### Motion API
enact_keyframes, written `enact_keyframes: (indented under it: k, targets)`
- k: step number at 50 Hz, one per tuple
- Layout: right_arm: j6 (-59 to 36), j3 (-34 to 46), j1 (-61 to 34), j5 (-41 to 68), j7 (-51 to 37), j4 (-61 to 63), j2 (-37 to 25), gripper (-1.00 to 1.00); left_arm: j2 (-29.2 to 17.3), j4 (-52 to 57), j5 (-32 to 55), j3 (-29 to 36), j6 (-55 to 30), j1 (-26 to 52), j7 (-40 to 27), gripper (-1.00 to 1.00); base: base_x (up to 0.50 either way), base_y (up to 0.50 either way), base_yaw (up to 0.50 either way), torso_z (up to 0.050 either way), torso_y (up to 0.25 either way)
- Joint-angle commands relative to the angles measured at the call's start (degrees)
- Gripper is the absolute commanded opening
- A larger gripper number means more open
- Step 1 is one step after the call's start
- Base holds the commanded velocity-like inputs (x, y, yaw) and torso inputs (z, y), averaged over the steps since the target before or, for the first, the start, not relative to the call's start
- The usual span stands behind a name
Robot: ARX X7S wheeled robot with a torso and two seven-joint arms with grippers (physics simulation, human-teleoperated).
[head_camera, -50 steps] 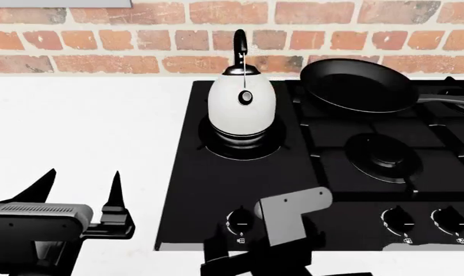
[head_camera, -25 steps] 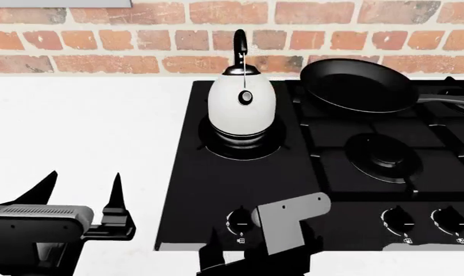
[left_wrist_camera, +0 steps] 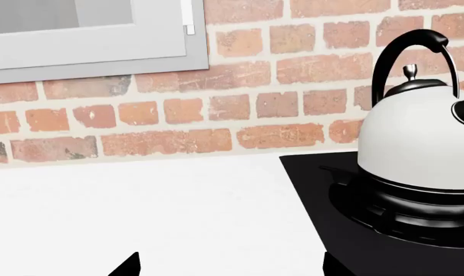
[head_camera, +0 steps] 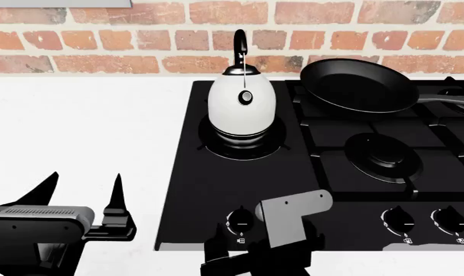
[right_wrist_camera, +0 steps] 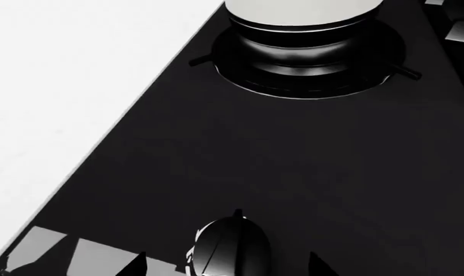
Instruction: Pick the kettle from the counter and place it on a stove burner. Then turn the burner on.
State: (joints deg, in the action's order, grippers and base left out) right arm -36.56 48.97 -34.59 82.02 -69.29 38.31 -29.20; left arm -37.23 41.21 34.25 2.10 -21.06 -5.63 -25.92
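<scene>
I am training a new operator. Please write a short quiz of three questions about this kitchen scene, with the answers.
1. True or false: the kettle stands on the white counter.
2. Which object lies behind the right-hand burners? A) frying pan B) pot C) plate
3. Fill in: the right gripper hovers over a stove ____.

Key:
1. False; it sits on the stove burner.
2. A.
3. Knob; the fingertips flank it, not yet closed.
</scene>
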Motion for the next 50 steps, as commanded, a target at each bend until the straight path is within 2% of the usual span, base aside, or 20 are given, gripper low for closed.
enact_keyframes:
  k: [1,23,39,50]
  targets:
    - [-0.2,0.4,-0.1,-0.5,0.1,0.0,-0.1,-1.0,0.0,-0.2,0.0,0.1,0.2,0.0,0.0,1.0,0.0,0.0,0.0,0.0,0.0]
    - [-0.5,1.0,-0.3,-2.7,0.6,0.4,-0.4,-1.0,0.1,-0.4,-0.2,0.3,0.8,-0.3,0.1,1.0,0.0,0.0,0.0,0.0,0.0]
    - [-8.5,6.0,-6.5,-5.0,-2.0,5.1,1.3,-1.0,0.2,-0.7,-0.2,0.6,1.0,-0.1,0.1,1.0,0.0,0.0,0.0,0.0,0.0]
    - [-7.0,5.7,-5.2,-6.0,1.1,2.6,0.1,-1.0,0.3,-1.0,-0.4,0.7,1.4,-0.3,0.1,1.0,0.0,0.0,0.0,0.001,0.002]
